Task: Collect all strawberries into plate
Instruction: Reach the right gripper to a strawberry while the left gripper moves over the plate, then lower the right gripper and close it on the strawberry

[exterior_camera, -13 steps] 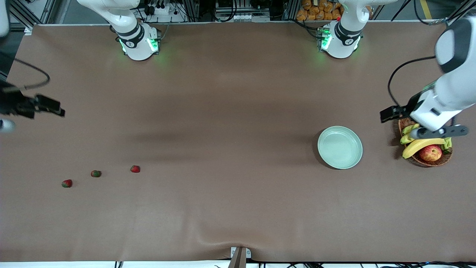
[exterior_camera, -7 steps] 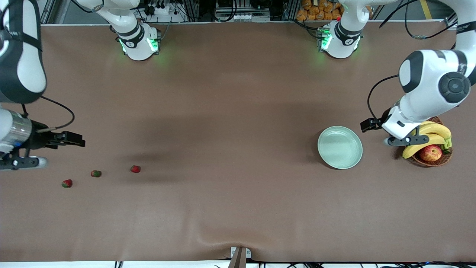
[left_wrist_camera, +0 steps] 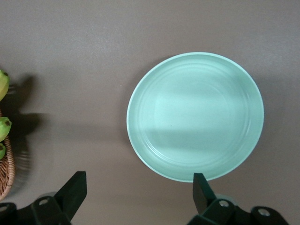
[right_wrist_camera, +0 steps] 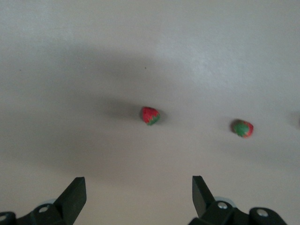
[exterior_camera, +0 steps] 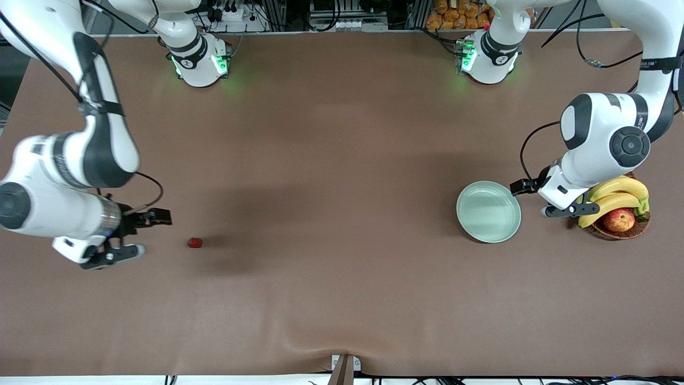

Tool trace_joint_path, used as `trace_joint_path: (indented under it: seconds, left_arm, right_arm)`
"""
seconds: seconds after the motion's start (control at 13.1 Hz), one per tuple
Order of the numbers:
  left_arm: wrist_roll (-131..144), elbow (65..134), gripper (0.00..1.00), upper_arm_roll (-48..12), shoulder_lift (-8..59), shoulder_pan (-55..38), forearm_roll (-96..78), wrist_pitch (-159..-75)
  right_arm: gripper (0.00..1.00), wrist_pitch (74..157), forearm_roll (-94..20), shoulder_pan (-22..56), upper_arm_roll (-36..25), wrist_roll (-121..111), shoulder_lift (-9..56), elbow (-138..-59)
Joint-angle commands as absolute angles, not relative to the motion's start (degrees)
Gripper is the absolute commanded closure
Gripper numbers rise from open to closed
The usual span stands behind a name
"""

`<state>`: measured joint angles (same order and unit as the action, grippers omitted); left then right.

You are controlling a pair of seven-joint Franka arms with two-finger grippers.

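Only one strawberry (exterior_camera: 194,243) shows in the front view, on the brown table toward the right arm's end. My right gripper (exterior_camera: 108,252) hovers beside it, and its arm covers the table there. Two strawberries (right_wrist_camera: 150,115) (right_wrist_camera: 242,128) lie ahead of the open, empty right gripper (right_wrist_camera: 138,187) in its wrist view. The pale green plate (exterior_camera: 489,211) sits empty toward the left arm's end. My left gripper (exterior_camera: 557,206) hangs over the table between plate and basket. It is open and empty (left_wrist_camera: 139,185), with one fingertip (left_wrist_camera: 201,185) by the plate's (left_wrist_camera: 194,115) rim.
A wicker basket (exterior_camera: 620,231) with bananas (exterior_camera: 614,191) and an apple (exterior_camera: 619,220) stands beside the plate at the left arm's end; its edge (left_wrist_camera: 5,173) shows in the left wrist view. Both arm bases stand along the table's back edge.
The right arm has swung in over the strawberries, covering two of them in the front view. The left arm has moved from over the basket toward the plate. Both grippers stayed open.
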<state>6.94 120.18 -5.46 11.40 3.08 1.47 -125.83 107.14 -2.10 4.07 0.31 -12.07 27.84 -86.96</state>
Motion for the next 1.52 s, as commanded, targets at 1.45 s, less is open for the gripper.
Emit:
trace_joint_path:
  seconds: [1.45]
  left_arm:
    - [27.4, 119.1, 0.00, -12.9, 12.4, 2.5, -4.0, -127.4]
  right_arm:
    - [0.00, 135.9, 0.6, 4.9, 0.1, -46.3, 39.7, -98.6]
